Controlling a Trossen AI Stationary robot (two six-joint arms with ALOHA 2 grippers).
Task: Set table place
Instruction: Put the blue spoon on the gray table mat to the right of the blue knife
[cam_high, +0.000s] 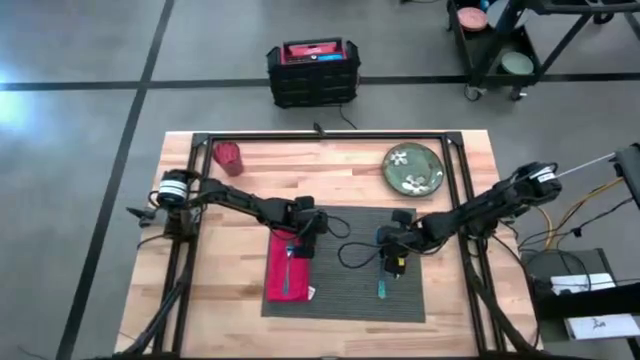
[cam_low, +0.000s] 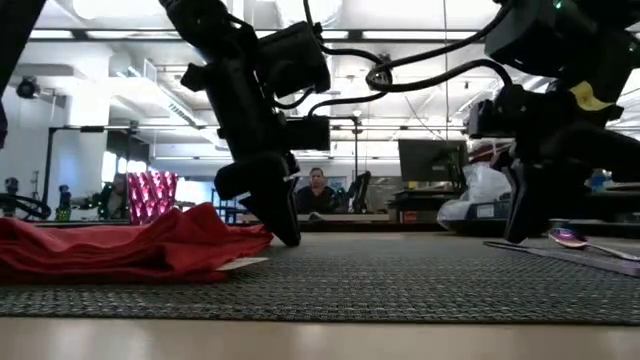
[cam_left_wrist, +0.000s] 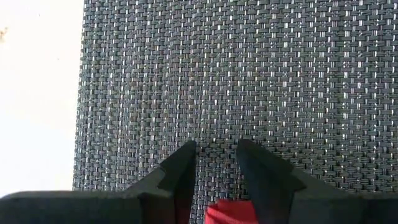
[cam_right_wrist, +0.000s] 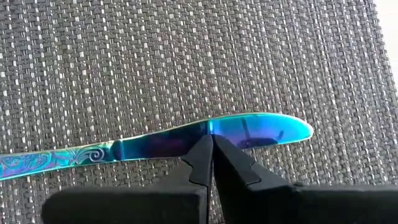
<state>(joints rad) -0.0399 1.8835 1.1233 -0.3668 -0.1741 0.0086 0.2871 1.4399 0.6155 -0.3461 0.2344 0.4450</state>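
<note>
While the placemat (cam_high: 345, 262) lies mid-bench, the right gripper (cam_right_wrist: 211, 149) sits clenched and empty against the knife (cam_right_wrist: 155, 146), whose long axis runs crosswise to its fingers; the left gripper (cam_left_wrist: 216, 155), slightly parted, hovers beside the red napkin (cam_high: 288, 265).

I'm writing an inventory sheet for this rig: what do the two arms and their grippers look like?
Both arms are dark, nearly black, slim and jointed, with black cables looping off them. The left gripper has two matte black wedge-shaped fingers that taper to blunt tips; the right gripper has the same black angular fingers. A yellow tag shows on the right arm in the low view. Each arm's base end carries a pale cylindrical housing.
</note>
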